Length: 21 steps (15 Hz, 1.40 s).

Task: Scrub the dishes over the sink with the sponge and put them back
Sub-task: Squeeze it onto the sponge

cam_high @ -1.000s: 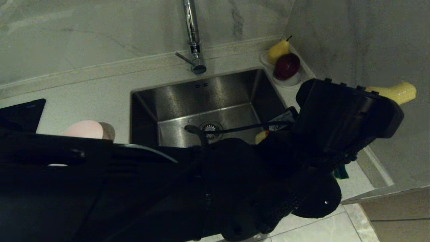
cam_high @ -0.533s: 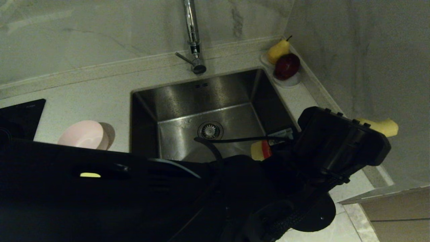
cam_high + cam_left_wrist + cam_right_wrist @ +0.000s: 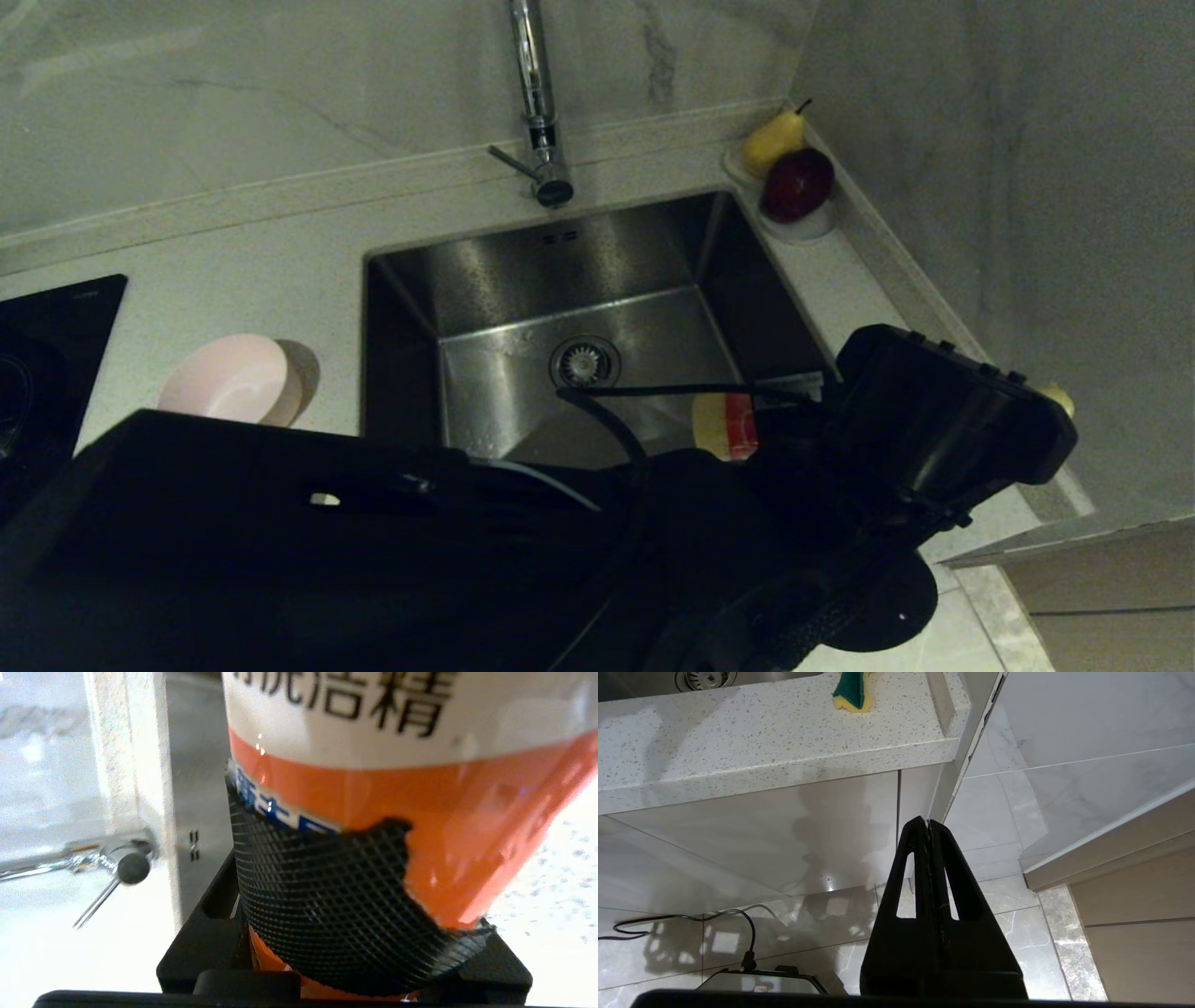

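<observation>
My left gripper (image 3: 355,858) is shut on an orange-and-white detergent bottle (image 3: 402,756), with a black meshed finger pad (image 3: 322,896) lying across its label. In the head view the left wrist (image 3: 943,429) hangs over the counter at the sink's right near corner, and the bottle (image 3: 726,425) shows beside it. The steel sink (image 3: 579,280) holds nothing. A pale pink bowl (image 3: 229,378) stands on the counter left of the sink. The sponge (image 3: 852,690) lies on the counter near its front edge. My right gripper (image 3: 928,821) hangs shut below the counter edge.
The tap (image 3: 537,103) stands behind the sink. A white dish with a pear and a red apple (image 3: 794,187) sits in the back right corner against the wall. A black cooktop (image 3: 56,308) is at the far left. My left arm hides the counter's front.
The left arm has carried the bottle down and nearer, toward the counter right of the sink; the bottle's yellow end has sunk behind the wrist. The pink bowl shows more. The right arm stayed still.
</observation>
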Available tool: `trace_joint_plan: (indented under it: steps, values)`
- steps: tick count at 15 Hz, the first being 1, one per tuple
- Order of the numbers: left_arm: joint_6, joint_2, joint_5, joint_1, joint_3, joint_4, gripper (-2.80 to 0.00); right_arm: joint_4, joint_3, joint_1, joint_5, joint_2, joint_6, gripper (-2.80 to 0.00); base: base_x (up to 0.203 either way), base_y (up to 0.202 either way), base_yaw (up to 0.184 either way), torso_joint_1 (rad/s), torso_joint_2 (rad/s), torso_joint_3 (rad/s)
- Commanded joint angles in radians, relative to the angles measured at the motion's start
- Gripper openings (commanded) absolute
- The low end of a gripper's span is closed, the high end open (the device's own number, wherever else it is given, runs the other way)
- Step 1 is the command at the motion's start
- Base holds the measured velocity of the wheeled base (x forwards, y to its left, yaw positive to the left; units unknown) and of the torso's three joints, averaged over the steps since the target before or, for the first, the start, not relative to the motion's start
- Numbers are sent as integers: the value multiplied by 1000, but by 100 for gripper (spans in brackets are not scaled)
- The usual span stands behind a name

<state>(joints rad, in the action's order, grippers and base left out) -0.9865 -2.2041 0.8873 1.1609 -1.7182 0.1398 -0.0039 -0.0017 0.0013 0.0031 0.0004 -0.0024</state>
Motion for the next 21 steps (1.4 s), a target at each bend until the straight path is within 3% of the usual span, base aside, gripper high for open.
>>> trace_joint_plan:
  steps: [1,3,6,8,18,21]
  values:
    - [-10,-27,52,0,-17,1,-280,-1,0,0,0,0,-1,-280,0,0,0,0,0,0]
    - [-11,-63,122,0,-47,0,-280,-1,0,0,0,0,-1,-280,0,0,0,0,0,0]
    - [-28,-73,150,-1,-47,-5,-280,-1,0,0,0,0,-1,-280,0,0,0,0,0,0]
    - [-45,-96,209,-1,-53,4,-280,-1,0,0,0,0,-1,-280,0,0,0,0,0,0]
    - [-52,-166,263,0,-75,6,-280,-1,0,0,0,0,-1,-280,0,0,0,0,0,0]
    - [-58,-188,308,0,-90,3,-280,-1,0,0,0,0,-1,-280,0,0,0,0,0,0]
